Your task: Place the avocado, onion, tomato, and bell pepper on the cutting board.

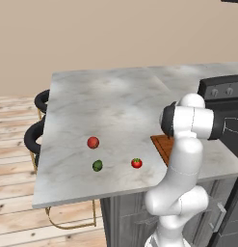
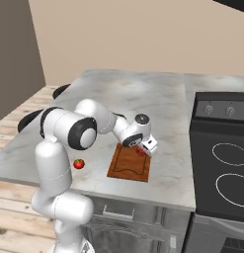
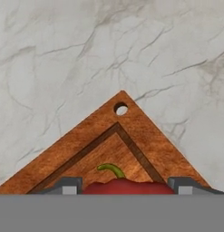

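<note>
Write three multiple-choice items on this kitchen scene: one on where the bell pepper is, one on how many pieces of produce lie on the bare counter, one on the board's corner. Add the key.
1. Where is the red bell pepper?
A. Over the cutting board, between the fingers
B. On the stove
C. On the floor

2. How many pieces of produce lie on the bare marble counter, off the board?
A. One
B. Three
C. Five

3. What marks the board's corner in the hand view?
A. A metal handle
B. A crack
C. A round hole

Key:
1 A: the hand view shows the pepper with its green stem between the two fingertips, wood behind it.
2 B: the left base view shows the avocado, a tomato and a reddish round item, likely the onion.
3 C: a small round hole sits at the corner.
</note>
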You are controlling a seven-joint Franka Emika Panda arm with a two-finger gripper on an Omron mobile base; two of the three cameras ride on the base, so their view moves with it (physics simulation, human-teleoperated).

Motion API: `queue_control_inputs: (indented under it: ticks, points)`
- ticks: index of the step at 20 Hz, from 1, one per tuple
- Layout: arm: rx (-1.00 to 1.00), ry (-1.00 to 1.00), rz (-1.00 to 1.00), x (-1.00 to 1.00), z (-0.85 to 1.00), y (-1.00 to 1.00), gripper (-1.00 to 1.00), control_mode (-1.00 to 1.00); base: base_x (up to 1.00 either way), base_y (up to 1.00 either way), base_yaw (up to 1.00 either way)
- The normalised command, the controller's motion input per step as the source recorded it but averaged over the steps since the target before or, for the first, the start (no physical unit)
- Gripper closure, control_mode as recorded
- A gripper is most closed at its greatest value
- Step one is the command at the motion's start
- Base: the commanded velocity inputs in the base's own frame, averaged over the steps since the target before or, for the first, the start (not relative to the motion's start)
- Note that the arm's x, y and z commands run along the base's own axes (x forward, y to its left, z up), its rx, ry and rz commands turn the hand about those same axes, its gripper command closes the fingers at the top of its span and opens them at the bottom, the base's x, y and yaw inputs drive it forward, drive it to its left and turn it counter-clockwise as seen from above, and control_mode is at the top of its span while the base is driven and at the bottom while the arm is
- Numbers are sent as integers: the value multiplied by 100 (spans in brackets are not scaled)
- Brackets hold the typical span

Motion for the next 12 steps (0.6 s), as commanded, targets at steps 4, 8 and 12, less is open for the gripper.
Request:
queue_control_inputs:
  ticks: [4, 8, 12]
  points:
    - [0, 0, 0, -22, 0, 4, -100, -100, 0, 0, 0]
    - [0, 0, 0, -21, 11, 5, -100, -100, 0, 0, 0]
    - [0, 0, 0, -20, 9, 18, -100, -100, 0, 0, 0]
